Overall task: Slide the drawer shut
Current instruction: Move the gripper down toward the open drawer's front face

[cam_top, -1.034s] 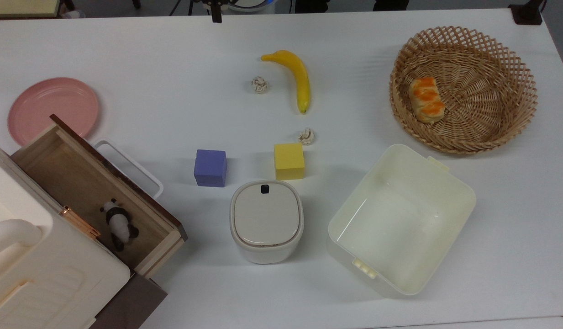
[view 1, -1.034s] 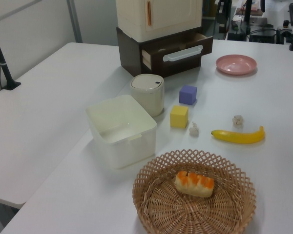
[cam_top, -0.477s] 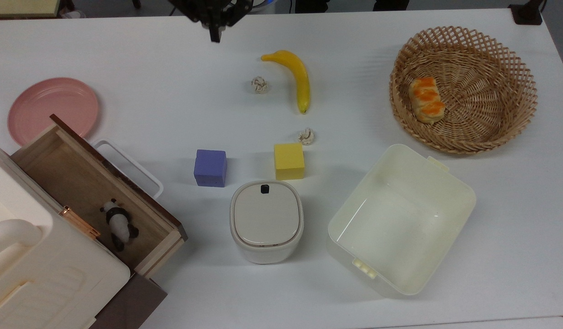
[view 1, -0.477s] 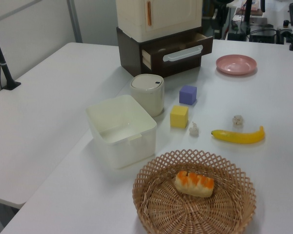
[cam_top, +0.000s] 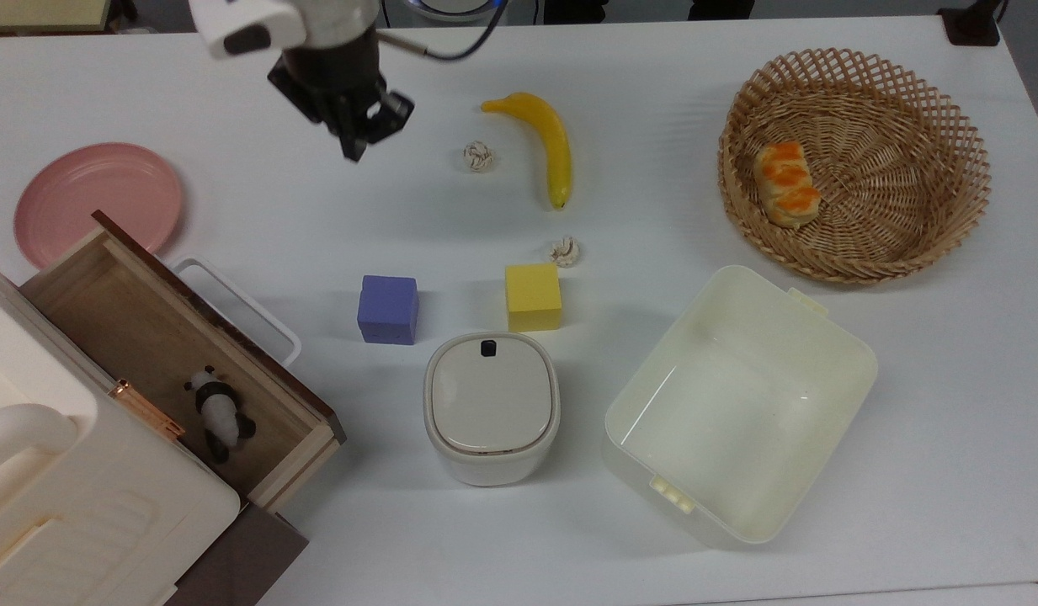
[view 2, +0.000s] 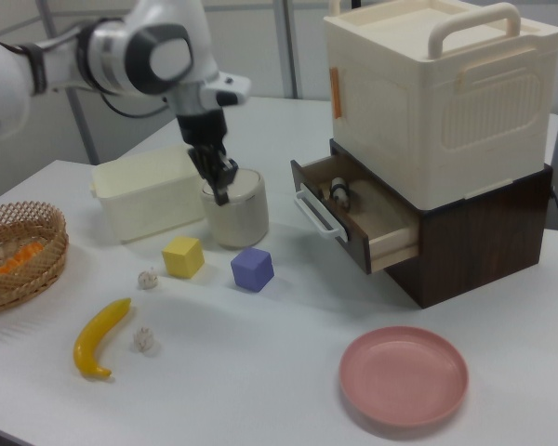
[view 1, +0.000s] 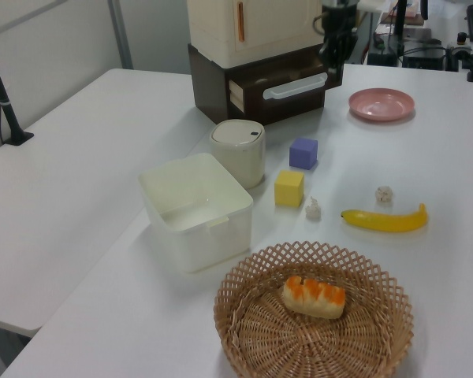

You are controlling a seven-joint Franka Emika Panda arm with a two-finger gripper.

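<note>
The drawer stands pulled out of the cream-topped cabinet at the top view's lower left. It is light wood inside, with a dark front panel and a white bar handle. A small panda toy lies in it. The drawer also juts out in the right view, and in the left view the drawer shows at the back. My gripper hangs shut and holding nothing above the table, up and right of the handle in the top view. In the right view my gripper is in front of the white bin.
A pink plate lies beside the drawer. A purple cube, a yellow cube and a lidded white bin sit mid-table, with a cream tub to the right. A banana, two small balls and a basket with bread lie further off.
My arm has come in from the top view's upper edge, moving down and left toward the drawer side. The drawer and the other objects have not moved.
</note>
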